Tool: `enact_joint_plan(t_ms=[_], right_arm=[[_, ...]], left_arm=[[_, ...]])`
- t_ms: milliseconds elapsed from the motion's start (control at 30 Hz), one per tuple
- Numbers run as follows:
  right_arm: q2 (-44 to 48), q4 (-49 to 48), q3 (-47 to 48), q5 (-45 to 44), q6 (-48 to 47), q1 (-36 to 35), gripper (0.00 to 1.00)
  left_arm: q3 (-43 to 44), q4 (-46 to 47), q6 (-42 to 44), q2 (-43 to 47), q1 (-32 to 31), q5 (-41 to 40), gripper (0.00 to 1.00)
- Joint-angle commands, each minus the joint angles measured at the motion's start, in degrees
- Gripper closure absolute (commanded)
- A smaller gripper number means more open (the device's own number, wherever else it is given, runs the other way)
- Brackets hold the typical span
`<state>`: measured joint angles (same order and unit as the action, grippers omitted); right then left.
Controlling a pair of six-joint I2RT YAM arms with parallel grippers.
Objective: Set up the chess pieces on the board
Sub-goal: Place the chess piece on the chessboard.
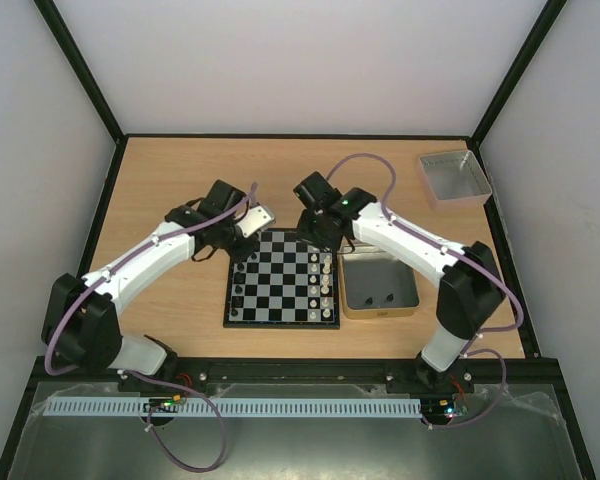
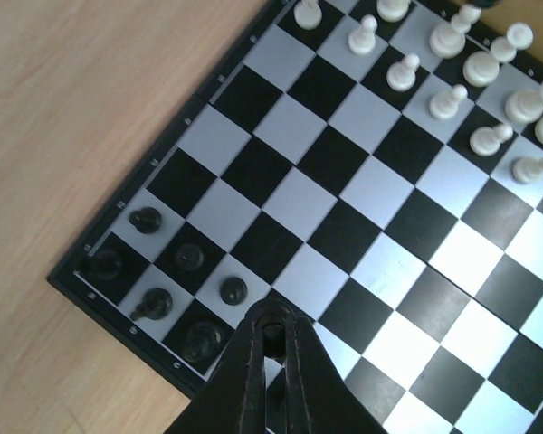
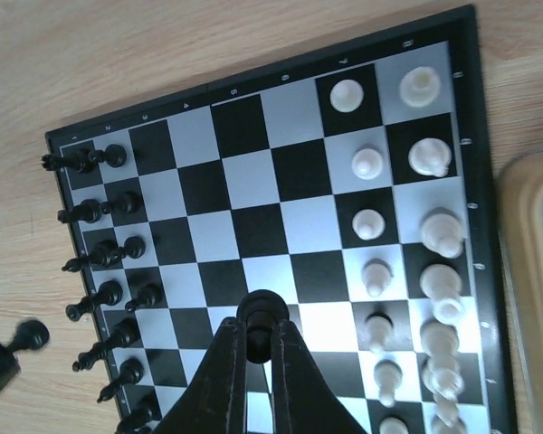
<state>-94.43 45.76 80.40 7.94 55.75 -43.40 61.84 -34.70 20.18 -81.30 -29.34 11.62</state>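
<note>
While the right tool (image 3: pixel 261 327) pinches a black pawn (image 3: pixel 261 307) over the middle of the chessboard (image 3: pixel 244 172), black's rows (image 3: pixel 132 246) lie along its left edge, nearer the left tool (image 2: pixel 271 327), itself pinching another pawn (image 3: pixel 29 336).

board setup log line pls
left pincer: shut on black piece | right pincer: shut on dark piece | board: both sides partly set

This is a robotics lab test cell: plain white panels (image 1: pixel 280 60) in black framing (image 1: pixel 80 68) close 3 sides of a wooden table (image 1: pixel 170 180). 2 cabled machines, the left arm (image 1: pixel 145 258) and the right arm (image 1: pixel 420 243), are bolted to a rail (image 1: pixel 300 372) along the table's near edge.
</note>
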Motion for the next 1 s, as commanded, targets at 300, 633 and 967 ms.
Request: enact_joint_plan(t_ms=[300,633,967], right_arm=[[-12.24,-3.3,6.57,4.76,-1.36,-0.55,0.98],[-17.44,0.73,13.21,4.23,-3.09,-0.95,0.98],[-19.74,2.23,14.8,4.03,-3.32,-1.27,0.98]], left_arm=[[-8.77,1.39,0.96,5.15,-0.31,3.04,0.98],[-13.39,2.15,1.22,6.1,-0.36,3.65,0.97],[-15.58,3.89,0.91,6.02,-0.69,3.85,0.94]])
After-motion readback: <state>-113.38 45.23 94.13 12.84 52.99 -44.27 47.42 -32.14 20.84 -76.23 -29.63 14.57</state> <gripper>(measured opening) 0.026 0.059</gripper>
